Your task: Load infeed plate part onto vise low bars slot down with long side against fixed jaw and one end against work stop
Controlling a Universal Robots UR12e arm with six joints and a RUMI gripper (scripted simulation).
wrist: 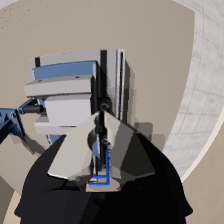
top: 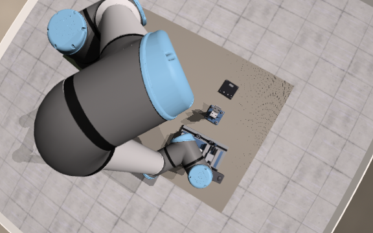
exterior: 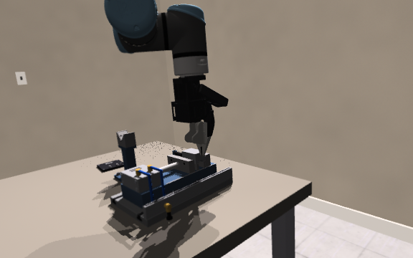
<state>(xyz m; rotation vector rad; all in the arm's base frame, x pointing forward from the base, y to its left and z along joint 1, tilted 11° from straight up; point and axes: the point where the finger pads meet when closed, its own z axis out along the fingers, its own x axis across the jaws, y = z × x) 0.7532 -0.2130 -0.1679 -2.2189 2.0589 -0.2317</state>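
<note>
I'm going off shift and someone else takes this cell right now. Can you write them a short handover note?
Gripper: shut, holding nothing, fingertips down at the far end of the vise.
Infeed plate: no block on it.
V-block: apparently not holding the part.
Part: a pale block in the vise, beside the fingertips, is probably it.
Done: part picked up from the plate and brought to the vise, by the look of it.
Left: confirm the slot faces down, the long side touches the fixed jaw and one end touches the work stop. None of this can be made out. Then lift away.
</note>
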